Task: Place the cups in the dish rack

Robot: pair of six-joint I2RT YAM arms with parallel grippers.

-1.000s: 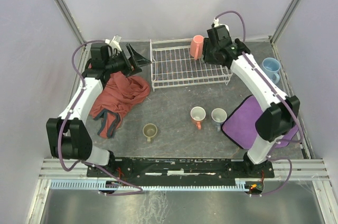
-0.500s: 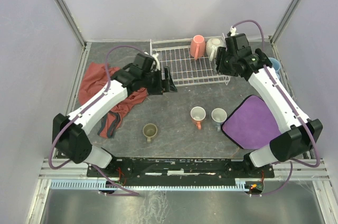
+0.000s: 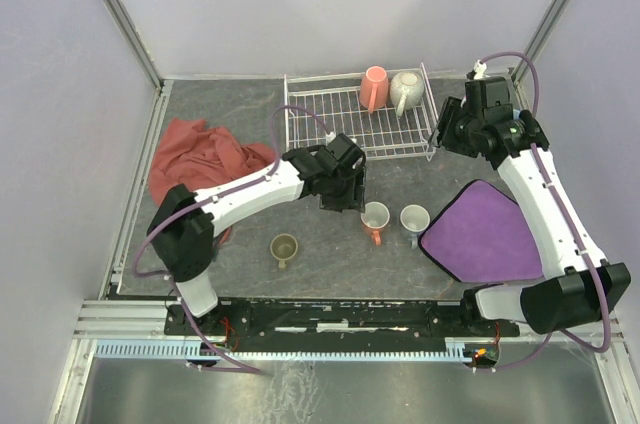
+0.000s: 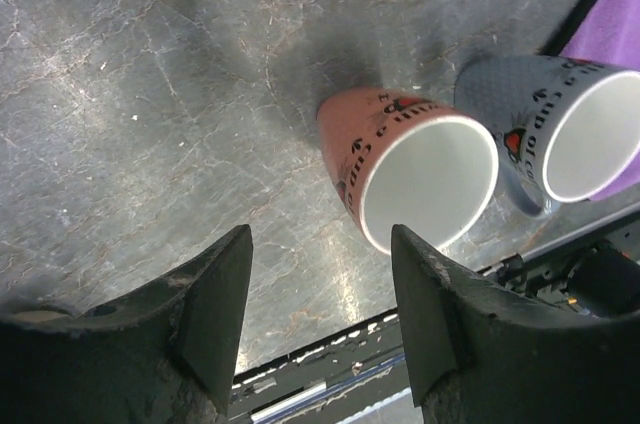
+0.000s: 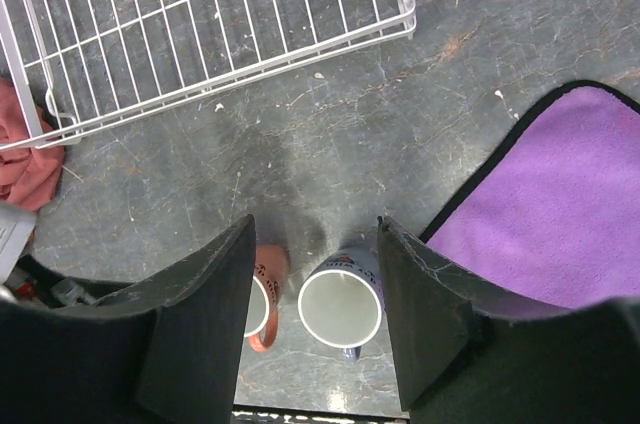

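- The fingers of the left gripper (image 4: 320, 239) stand wide apart and hold nothing, low over the table (image 3: 320, 209) just beside the white-and-orange mug (image 4: 400, 169).
- The fingers of the right gripper (image 5: 315, 229) are also spread wide and empty, above bare table off the right near corner of the dish rack (image 3: 340, 129).
- The dish rack sits at the far middle of the table. It holds two mugs at its far right end, the salmon mug (image 3: 374, 87) and the cream mug (image 3: 405, 90), side by side.
- A red cloth (image 3: 195, 159) lies crumpled to the left of the rack.
- A purple mat (image 3: 480, 234) lies flat on the right near side.
- The white-and-orange mug and the grey-blue mug (image 3: 414, 219) stand upright just beside each other, the grey-blue one next to the mat's left edge.
- The olive mug (image 3: 284, 247) stands alone, upright, further left and nearer.
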